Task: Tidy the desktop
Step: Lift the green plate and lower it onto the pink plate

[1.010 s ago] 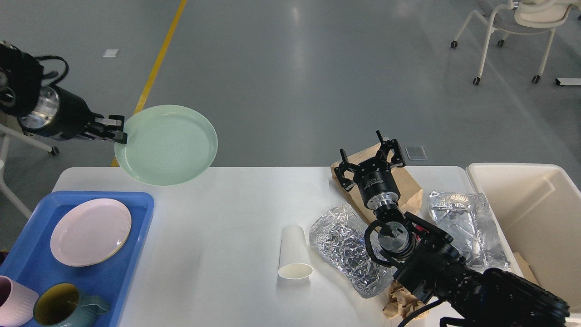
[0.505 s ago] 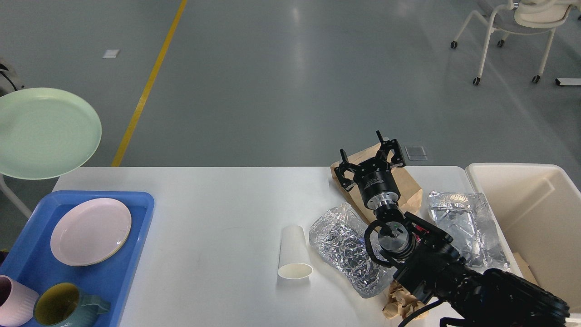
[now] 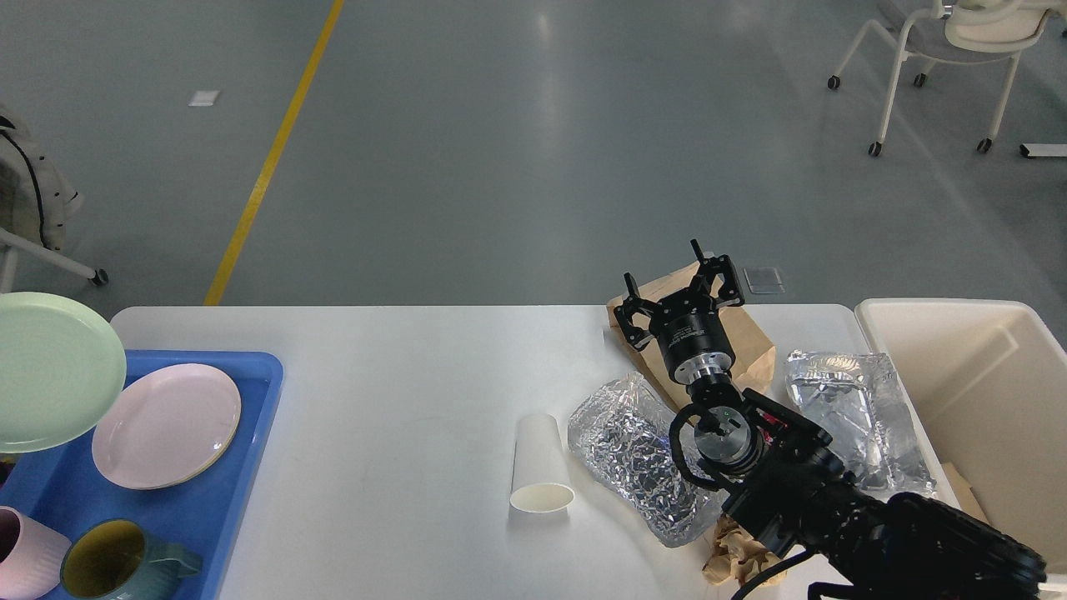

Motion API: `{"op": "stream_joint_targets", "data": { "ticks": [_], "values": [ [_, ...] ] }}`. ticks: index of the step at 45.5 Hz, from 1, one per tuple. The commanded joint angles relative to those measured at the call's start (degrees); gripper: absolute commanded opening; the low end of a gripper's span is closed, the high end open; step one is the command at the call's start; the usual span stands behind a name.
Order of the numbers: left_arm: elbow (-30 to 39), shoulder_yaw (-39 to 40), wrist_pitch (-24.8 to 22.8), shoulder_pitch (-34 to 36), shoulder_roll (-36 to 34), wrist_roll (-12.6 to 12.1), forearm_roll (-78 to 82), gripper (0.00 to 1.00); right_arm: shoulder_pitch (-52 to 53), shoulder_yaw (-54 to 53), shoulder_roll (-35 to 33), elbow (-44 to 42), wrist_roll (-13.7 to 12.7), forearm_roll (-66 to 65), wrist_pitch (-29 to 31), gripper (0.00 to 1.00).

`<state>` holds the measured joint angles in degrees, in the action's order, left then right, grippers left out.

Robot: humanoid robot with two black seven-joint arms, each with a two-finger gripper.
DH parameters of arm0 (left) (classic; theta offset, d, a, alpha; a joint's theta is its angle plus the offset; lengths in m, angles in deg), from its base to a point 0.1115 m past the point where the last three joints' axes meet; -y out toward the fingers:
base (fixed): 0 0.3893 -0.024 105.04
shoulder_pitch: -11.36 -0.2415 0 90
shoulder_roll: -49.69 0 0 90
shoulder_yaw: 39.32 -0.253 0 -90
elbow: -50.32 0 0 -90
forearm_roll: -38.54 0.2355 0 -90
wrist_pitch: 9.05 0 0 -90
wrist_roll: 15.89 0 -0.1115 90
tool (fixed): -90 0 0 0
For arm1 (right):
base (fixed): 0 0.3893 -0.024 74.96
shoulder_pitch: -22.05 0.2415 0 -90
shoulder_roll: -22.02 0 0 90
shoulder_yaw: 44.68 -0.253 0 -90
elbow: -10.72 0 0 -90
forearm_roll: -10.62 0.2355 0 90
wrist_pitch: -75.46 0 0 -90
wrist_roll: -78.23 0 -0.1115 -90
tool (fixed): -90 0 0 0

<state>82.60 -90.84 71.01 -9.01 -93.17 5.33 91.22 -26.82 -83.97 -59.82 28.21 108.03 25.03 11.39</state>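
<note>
Black and spread wide, the right gripper (image 3: pixel 677 293) stands with its two fingers well apart and nothing between them. It hangs over the brown paper bag (image 3: pixel 750 346) at the far edge of the desktop (image 3: pixel 400 400), and whether the fingertips touch the paper cannot be told. Its arm runs back toward the lower right corner, crossing over a crumpled foil bag (image 3: pixel 629 454) and partly hiding it. A second foil bag (image 3: pixel 859 400) lies just to the right of the arm, close beside the cream bin (image 3: pixel 984 400) at the desktop's right end. A wad of crumpled brown paper (image 3: pixel 733 554) shows under the arm at the near edge.

A white paper cup (image 3: pixel 540 462) lies on its side just left of the nearer foil bag, with its mouth toward the viewer.

The desktop itself, broad and white, fills the middle of the view. At its left end sits a blue tray (image 3: pixel 242 433) holding a pink plate (image 3: pixel 167 425), a pink cup (image 3: pixel 25 554) and a teal mug (image 3: pixel 125 562). A pale green plate (image 3: pixel 50 371) is above the tray's far left side, overlapping the pink plate's rim and cut off by the view's edge. The left gripper is out of sight, but it holds this plate in the air.
</note>
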Motion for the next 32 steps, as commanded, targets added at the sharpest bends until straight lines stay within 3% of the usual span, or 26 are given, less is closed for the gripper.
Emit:
{"op": "stream_joint_targets", "data": {
  "ticks": [1,13,20,32],
  "values": [
    [-1.17,0.99,0.19,-2.40,2.76,-0.74,-0.83,0.04,0.00,0.00,0.01,0.00,0.00,0.00,0.00,1.00],
    [-1.26,2.83,3.26,-6.79,6.19,-3.19,-3.38,0.06,0.00,0.00,0.01,0.00,0.00,0.00,0.00,1.00],
    [-1.34,2.75,3.35,-7.76,8.56,-3.37,-3.47,0.10,0.00,0.00,0.01,0.00,0.00,0.00,0.00,1.00],
    [-1.34,4.59,4.40,-10.39,10.41,-4.95,-3.91,0.23,0.00,0.00,0.01,0.00,0.00,0.00,0.00,1.00]
  ]
}}
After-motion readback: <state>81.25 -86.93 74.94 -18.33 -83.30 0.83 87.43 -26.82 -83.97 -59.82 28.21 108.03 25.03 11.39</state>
